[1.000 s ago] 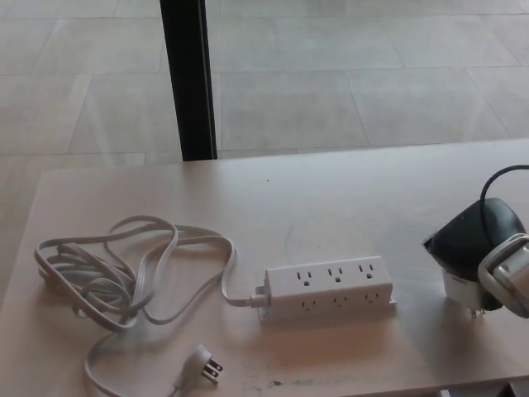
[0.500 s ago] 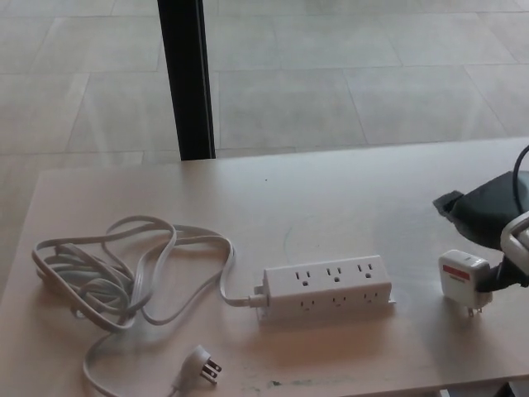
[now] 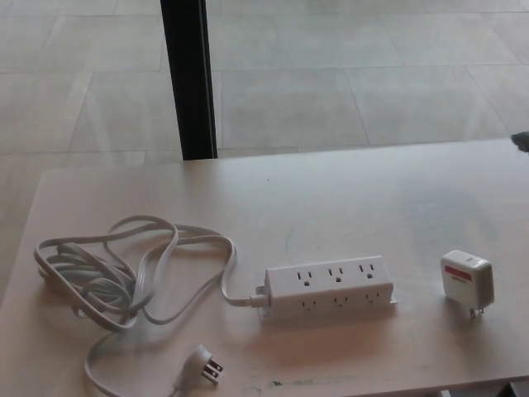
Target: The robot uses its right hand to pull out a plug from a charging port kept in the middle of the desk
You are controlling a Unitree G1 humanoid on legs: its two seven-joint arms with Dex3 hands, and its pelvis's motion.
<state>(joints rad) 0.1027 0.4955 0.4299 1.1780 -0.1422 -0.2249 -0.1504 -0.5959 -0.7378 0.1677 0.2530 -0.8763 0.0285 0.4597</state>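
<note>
light: soft, even daylight — shadows: faint | focus: slightly soft, washed-out

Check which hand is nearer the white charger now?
Right. Only a dark sliver of the right hand shows at the right edge, up and right of the white charger. The left hand is not in view.
</note>
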